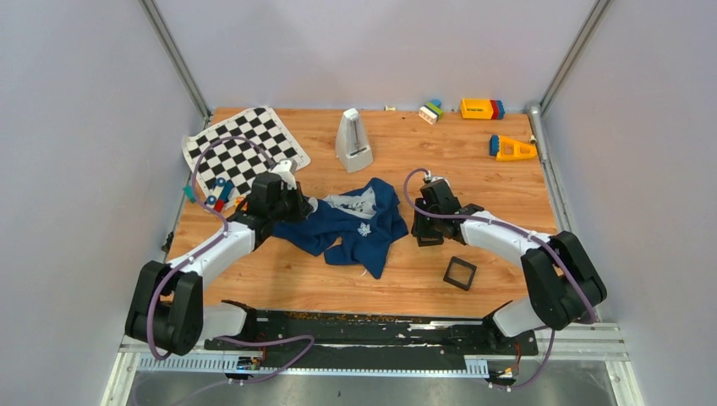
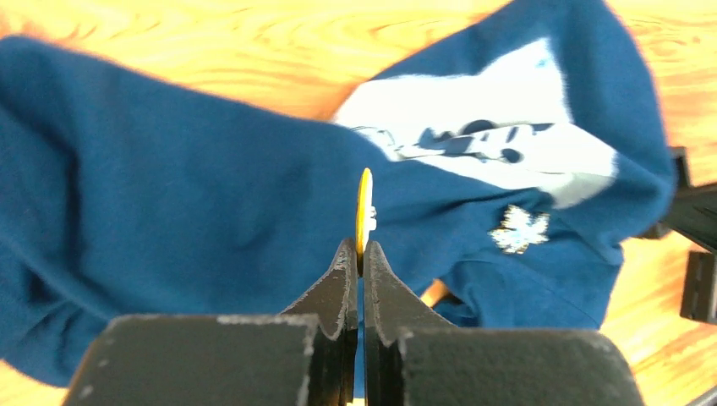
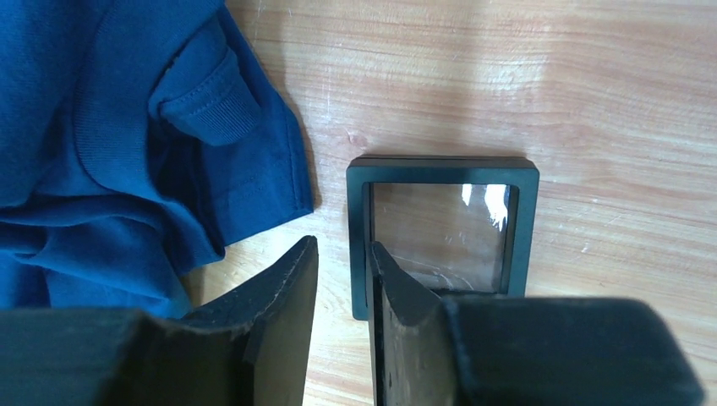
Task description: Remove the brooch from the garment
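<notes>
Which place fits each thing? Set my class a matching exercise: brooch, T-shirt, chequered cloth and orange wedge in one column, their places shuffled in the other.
Things
1. brooch
2. T-shirt
3. chequered cloth
4. orange wedge

Places
a. far left corner of the table
b. pinched edge-on in the left gripper
c. crumpled mid-table, between the two arms
d. by the table's right edge, towards the back

Pairs: 1-b, 2-c, 3-a, 4-d
</notes>
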`<state>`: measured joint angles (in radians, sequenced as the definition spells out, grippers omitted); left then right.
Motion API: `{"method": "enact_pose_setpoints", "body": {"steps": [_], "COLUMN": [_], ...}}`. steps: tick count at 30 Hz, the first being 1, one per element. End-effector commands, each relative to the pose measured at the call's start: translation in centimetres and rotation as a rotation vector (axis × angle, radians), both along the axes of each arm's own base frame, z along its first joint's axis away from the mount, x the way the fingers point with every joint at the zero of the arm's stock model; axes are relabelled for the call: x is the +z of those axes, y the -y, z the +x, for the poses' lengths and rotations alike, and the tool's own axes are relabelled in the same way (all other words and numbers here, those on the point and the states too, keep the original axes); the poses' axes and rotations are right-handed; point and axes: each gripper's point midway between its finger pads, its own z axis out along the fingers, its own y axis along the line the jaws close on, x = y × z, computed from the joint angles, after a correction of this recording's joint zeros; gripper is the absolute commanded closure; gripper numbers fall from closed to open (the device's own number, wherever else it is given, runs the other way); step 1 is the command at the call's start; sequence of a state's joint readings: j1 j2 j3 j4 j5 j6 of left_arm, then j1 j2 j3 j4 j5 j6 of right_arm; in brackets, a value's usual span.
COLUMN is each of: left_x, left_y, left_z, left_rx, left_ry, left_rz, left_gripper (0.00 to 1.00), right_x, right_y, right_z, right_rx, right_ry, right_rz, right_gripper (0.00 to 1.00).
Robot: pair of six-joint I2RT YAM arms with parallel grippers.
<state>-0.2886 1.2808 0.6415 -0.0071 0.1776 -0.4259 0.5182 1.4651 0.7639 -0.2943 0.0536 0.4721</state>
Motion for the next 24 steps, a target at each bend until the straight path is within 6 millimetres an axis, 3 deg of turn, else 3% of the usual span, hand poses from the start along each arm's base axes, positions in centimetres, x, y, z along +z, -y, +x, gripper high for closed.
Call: {"method": "enact_pose_setpoints", "body": {"steps": [1,15,18,24], "left_x": [3.6,4.9,5.2,6.2], "left_y": [2.1,4.6,4.8,6.9], "left_z": [0.3,-0.8,-0.9,-1.9], "left_rx": [-0.092,-0.204,-0.213,-0.305], "left_ry": [0.172,0.232,0.248,0.293], "left_rz": [-0.006,-0.024,-0.023,-0.027], "left_gripper": [1.00,1.00,1.00,1.00], "right_x": [1.3,0.3,0.3,2.3], "right_y": [-0.7,0.3,0.3,-1.0], "right_z": [1.5,1.9,1.9,1.4], "right_rx": [0.005,-0.036,-0.037,0.002], "right_ry": [0.030,0.025,0.029,0.042], "right_rz": [0.012,-0.049,-0.058,0.023], "right_gripper": [0.72,0.81,0.88,1.00]}}
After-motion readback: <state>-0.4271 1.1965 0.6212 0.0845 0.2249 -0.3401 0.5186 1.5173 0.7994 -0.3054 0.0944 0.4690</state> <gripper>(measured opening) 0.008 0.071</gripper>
